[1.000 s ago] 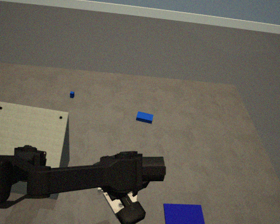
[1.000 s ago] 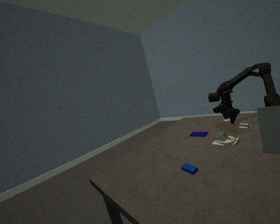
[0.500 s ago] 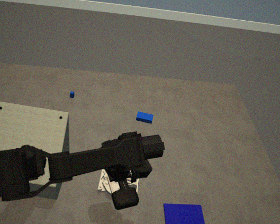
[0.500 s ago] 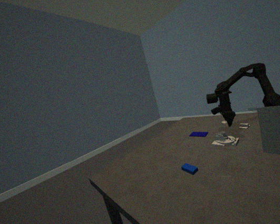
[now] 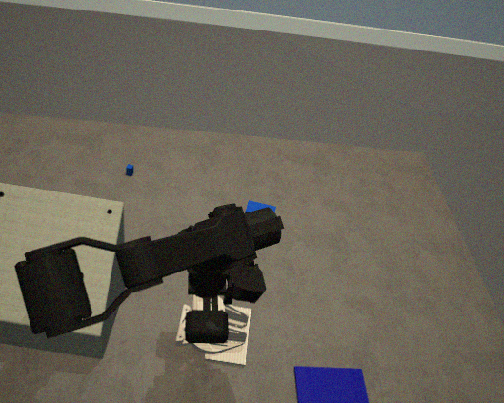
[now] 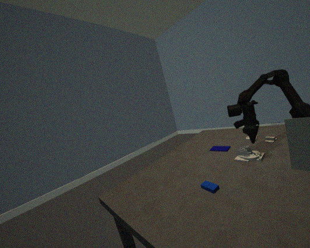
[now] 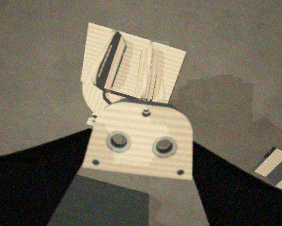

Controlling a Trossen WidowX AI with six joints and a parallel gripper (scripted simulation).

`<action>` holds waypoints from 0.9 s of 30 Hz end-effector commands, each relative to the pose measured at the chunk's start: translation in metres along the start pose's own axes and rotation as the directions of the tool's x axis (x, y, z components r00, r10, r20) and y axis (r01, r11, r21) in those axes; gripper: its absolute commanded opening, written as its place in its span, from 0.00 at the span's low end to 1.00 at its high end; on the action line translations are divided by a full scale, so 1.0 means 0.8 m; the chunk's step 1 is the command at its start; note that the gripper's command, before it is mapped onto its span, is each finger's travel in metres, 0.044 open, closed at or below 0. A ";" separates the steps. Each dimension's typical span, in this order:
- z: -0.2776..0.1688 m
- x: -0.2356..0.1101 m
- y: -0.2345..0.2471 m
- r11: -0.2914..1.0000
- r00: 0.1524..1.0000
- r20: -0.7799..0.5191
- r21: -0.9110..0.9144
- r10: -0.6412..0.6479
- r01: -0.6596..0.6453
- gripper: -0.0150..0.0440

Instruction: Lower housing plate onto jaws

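The cream housing plate with two round holes (image 7: 145, 129) is gripped in the black hand (image 5: 207, 326) (image 6: 253, 139) (image 7: 140, 139), above the cream jaw assembly (image 5: 248, 325) (image 6: 242, 159) (image 7: 172, 65). Transport appears in hand; stub alignment, then level lowering, is required next.
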State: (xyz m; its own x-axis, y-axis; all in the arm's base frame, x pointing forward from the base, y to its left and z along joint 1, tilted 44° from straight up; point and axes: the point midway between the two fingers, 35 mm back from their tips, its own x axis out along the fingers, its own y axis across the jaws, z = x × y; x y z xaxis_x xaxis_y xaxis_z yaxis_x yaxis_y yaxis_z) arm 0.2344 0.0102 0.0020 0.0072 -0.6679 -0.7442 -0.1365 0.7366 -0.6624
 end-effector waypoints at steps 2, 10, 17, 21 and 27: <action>-0.008 0.003 0.019 0.997 1.000 -0.006 0.078 -0.013 0.013 0.85; -0.015 0.004 0.035 0.987 1.000 -0.005 0.155 -0.029 0.030 0.85; -0.015 0.004 0.035 0.987 1.000 -0.005 0.155 -0.029 0.030 0.85; -0.015 0.004 0.035 0.987 1.000 -0.005 0.155 -0.029 0.030 0.85; -0.015 0.004 0.035 0.987 1.000 -0.005 0.160 -0.029 0.030 0.85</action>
State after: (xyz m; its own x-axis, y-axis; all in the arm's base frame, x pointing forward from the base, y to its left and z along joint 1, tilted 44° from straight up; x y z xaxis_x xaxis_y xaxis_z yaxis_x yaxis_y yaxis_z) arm 0.2197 0.0267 -0.0170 0.0089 -0.6927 -0.7211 0.0194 0.7211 -0.6925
